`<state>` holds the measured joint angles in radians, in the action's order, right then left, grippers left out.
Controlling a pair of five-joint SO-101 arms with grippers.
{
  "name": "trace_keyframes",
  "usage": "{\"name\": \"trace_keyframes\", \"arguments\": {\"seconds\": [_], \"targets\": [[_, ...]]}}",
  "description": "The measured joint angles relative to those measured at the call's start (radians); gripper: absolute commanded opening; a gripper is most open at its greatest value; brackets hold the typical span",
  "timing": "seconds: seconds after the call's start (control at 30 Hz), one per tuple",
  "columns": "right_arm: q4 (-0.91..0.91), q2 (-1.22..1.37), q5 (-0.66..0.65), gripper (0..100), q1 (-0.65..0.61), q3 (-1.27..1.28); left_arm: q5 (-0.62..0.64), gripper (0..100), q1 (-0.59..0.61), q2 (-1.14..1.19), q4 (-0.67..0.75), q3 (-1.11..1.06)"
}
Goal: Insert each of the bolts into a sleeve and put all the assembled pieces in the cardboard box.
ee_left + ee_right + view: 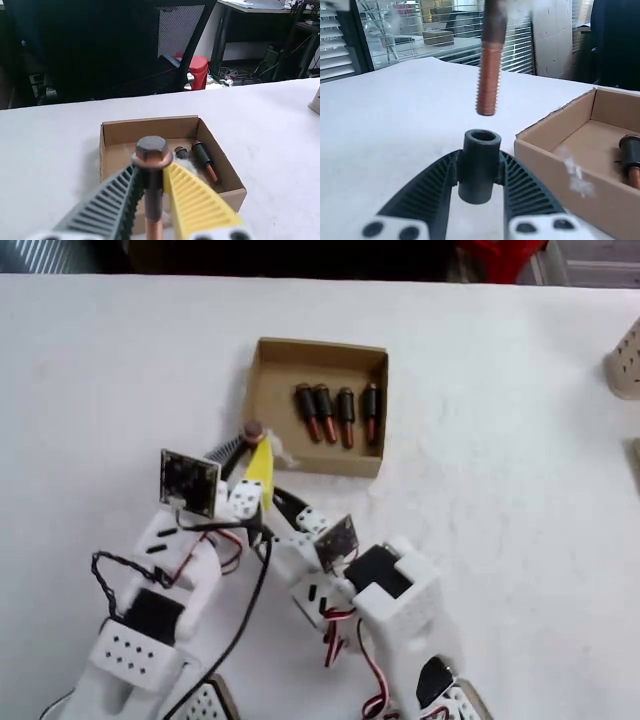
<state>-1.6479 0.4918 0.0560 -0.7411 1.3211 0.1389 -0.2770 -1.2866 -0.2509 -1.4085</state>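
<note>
The left gripper (152,172), one ribbed finger grey and one yellow, is clenched on a copper-coloured bolt (151,150) just under its flanged hex head. The bolt's threaded tip hangs just above the open bore of a matte black cylindrical sleeve (481,145) without touching it. The right gripper (479,165) grasps that sleeve upright between dark ribbed fingers, just off the near-left corner of the brown cardboard box (268,390) on the white table (500,490); four assembled pieces (337,415) lie side by side toward the box's right wall
</note>
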Motion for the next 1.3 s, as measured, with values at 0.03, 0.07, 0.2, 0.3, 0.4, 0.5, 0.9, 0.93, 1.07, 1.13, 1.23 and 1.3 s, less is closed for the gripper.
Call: {"name": "trace_keyframes", "arguments": {"seconds": [0.03,0.07,0.2,0.3,0.4,0.5,0.9,0.93,1.07,1.13,1.23,1.3], "targets": [[0.0,0.0,0.0,1.6,0.0,0.0,0.002,2,-0.003,-0.014,-0.008,-0.005],[0.0,0.0,0.0,1.6,0.0,0.0,0.002,2,-0.003,-0.025,-0.008,-0.008],[0.0,0.0,0.0,1.6,0.0,0.0,0.002,2,-0.003,-0.035,-0.008,-0.014],[0.0,0.0,0.0,1.6,0.0,0.0,0.0,2,-0.003,-0.041,-0.008,-0.043],[0.0,0.0,0.0,1.6,-0.002,0.0,0.0,2,-0.003,-0.041,-0.008,-0.071],[0.0,0.0,0.0,1.6,-0.002,0.0,0.0,2,-0.003,-0.043,-0.006,-0.077],[0.0,0.0,0.0,1.6,-0.002,0.0,-0.014,2,-0.002,-0.046,-0.006,-0.077],[0.0,0.0,0.0,1.6,-0.002,0.0,-0.015,2,-0.002,-0.046,-0.006,-0.077],[0.0,0.0,0.0,1.6,-0.002,0.0,-0.026,2,-0.002,-0.046,-0.006,-0.077],[0.0,0.0,0.0,1.6,-0.002,0.0,-0.031,2,0.005,-0.046,0.002,-0.077],[0.0,0.0,0.0,1.6,-0.002,0.0,-0.031,2,0.026,-0.046,0.028,-0.1],[0.002,0.0,0.0,1.6,-0.002,0.002,-0.034,2,0.028,-0.046,0.04,-0.115]]}}
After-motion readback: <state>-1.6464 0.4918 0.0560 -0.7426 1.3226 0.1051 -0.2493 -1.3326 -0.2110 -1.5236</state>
